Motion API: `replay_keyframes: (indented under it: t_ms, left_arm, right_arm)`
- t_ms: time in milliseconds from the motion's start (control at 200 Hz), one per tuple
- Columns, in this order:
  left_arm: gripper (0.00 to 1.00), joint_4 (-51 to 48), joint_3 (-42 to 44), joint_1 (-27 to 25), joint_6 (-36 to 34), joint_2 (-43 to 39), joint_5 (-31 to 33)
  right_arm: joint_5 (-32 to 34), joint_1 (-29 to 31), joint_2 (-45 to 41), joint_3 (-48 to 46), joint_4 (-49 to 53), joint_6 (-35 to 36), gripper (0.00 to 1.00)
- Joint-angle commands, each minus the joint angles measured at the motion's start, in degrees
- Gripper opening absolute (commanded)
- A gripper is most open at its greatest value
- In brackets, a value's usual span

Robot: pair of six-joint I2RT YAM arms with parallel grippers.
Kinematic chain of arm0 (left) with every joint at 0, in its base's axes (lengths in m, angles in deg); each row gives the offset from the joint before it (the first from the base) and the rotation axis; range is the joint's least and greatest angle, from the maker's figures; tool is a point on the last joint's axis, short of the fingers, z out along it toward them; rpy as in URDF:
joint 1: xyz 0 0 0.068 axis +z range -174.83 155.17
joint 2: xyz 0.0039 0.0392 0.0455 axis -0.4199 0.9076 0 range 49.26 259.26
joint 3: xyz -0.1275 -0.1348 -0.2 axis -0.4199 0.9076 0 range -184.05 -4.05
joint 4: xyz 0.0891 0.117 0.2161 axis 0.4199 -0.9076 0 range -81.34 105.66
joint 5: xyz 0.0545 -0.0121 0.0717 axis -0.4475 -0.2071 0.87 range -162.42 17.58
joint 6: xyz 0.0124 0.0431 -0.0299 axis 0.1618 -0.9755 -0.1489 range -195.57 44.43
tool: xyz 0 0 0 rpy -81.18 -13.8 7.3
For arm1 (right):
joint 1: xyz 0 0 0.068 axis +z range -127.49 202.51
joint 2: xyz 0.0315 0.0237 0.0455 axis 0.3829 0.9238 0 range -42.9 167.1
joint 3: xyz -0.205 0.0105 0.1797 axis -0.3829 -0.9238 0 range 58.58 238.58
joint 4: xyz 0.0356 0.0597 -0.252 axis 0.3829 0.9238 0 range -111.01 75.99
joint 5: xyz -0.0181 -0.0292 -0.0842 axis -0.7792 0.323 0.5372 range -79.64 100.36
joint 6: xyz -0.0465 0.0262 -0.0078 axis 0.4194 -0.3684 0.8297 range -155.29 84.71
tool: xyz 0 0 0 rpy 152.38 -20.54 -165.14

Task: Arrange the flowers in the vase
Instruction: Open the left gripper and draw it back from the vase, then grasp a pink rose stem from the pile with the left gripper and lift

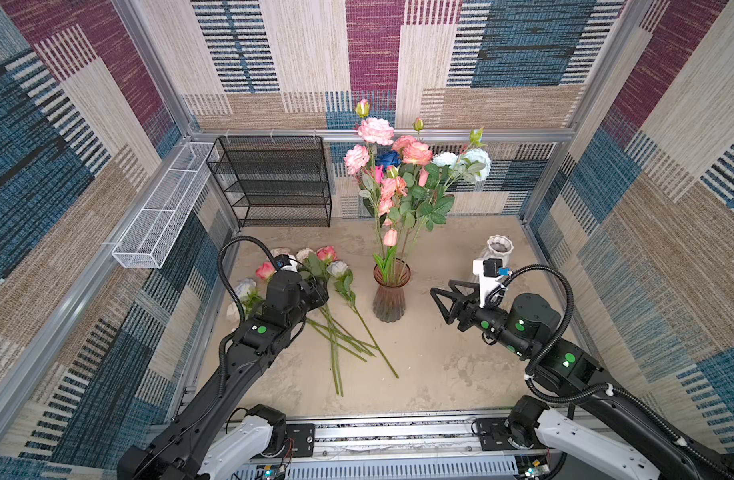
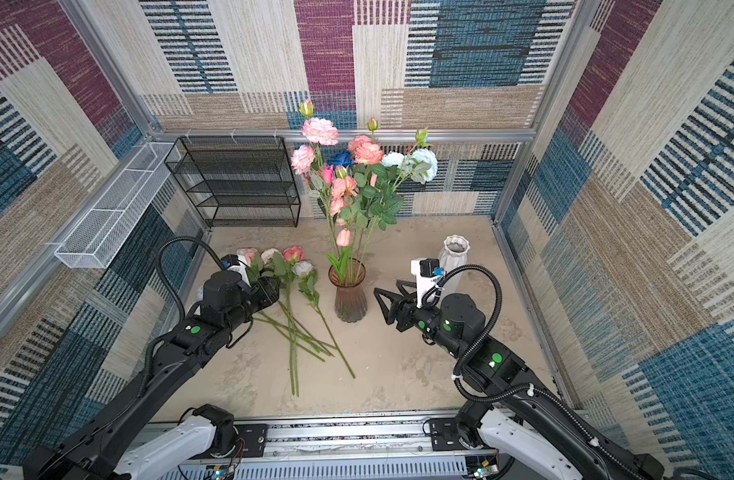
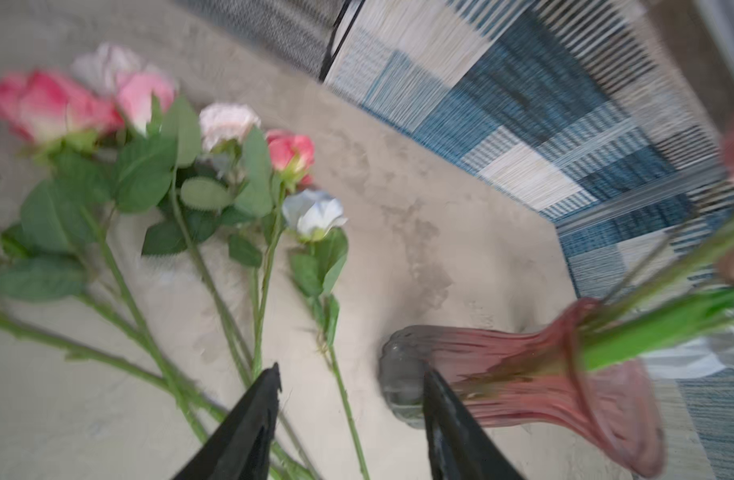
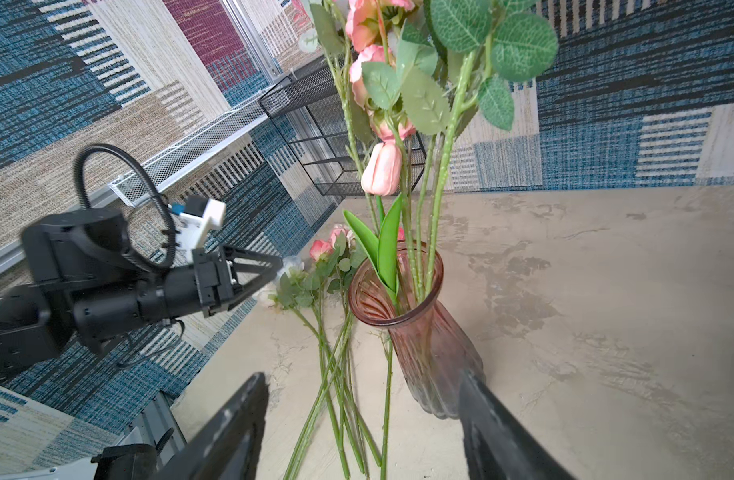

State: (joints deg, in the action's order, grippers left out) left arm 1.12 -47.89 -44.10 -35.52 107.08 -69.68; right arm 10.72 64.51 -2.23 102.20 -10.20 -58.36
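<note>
Hovering over loose flowers [image 3: 253,183] on the bench [image 3: 419,249], left claw [image 3: 352,370] spread, empty, right claw [image 4: 363,376] spread beside the vase [image 4: 431,345]

A pink glass vase [image 2: 350,297] stands mid-surface [image 2: 419,365], holding tall flowers [image 2: 357,178] in pink, peach, white and blue. Loose flowers [image 2: 292,291] lie flat to its left, stems crossing, with the left claw [image 2: 273,291] over them. The right claw [image 2: 388,295], jaws apart and empty, hovers right of the vase, with a white vase [image 2: 454,257] farther back.
</note>
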Motion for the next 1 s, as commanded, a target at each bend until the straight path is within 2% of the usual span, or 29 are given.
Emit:
replay_keyframes:
  t_ms: [0,145,275,476,992]
  left_arm:
    - [0.47,-0.17,1.81,3.04,3.46,5.49,-7.06]
    - [0.37,3.13,1.57,3.36,2.09,14.13,-6.87]
    - [0.33,2.45,-0.04,3.47,0.14,20.30,-5.72]
    - [0.23,2.40,1.41,3.36,0.03,23.24,-4.73]
    - [0.25,11.00,6.04,2.67,0.92,26.56,-8.28]
  right_arm:
    - [-0.56,0.02,0.42,-0.02,-1.93,-0.11,0.73]
    - [-0.48,0.09,0.13,0.18,-1.43,0.04,0.73]
    - [-0.08,0.07,-0.61,0.26,-0.65,0.12,0.73]
    - [0.24,0.07,-0.78,0.17,-0.53,0.53,0.73]
    - [0.33,0.09,-0.57,-0.46,-0.80,0.59,0.73]
